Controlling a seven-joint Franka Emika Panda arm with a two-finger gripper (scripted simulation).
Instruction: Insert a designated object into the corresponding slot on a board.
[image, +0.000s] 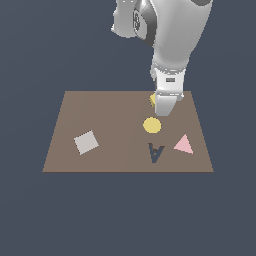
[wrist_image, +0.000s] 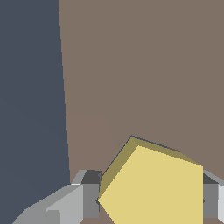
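A small yellow pentagon block (wrist_image: 153, 188) sits between my gripper's two grey fingers (wrist_image: 89, 194). The gripper (wrist_image: 151, 201) is shut on it, low over the brown board (wrist_image: 144, 65). A thin dark navy rim (wrist_image: 153, 143) runs along two of the block's edges; it looks like the slot's edge, the rest hidden under the block. In the exterior view the gripper (image: 161, 111) points down at the board's (image: 100, 110) far part, towards the exterior view's right. Only a corner of the block (image: 152, 99) shows beside it. The slot is hidden there.
On the board lie a grey square (image: 86, 142), a flat yellow disc (image: 152, 125) just in front of the gripper, a pink triangle (image: 184, 144) and a dark "A" mark (image: 156, 152). The board's edge (wrist_image: 63, 109) runs close beside the gripper in the wrist view.
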